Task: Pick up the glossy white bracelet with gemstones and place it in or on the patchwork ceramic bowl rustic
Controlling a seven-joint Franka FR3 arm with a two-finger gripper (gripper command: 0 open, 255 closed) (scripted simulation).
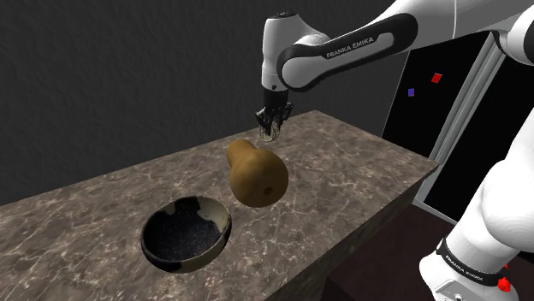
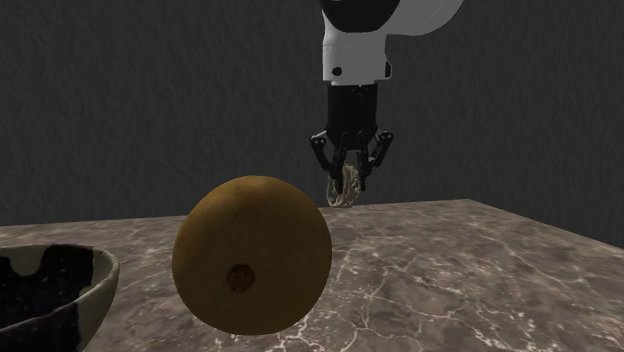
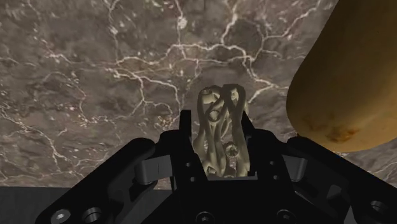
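Carry step. Gripper (image 1: pixel 273 127) is clamped on the pale bracelet (image 3: pixel 219 127), hanging clear above the marble counter (image 1: pixel 359 175), upper centre of the shoulder view. Bowl (image 1: pixel 205 254) sits lower left with a brown gourd (image 1: pixel 255 175) between. Next, I reckon: traverse lower-left, stay high over the gourd, release over the bowl.

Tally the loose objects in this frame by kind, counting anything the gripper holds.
Bracelet: 1, pale, clasped in the gripper
Bowl: 1
Brown gourd-shaped object: 1
Total: 3
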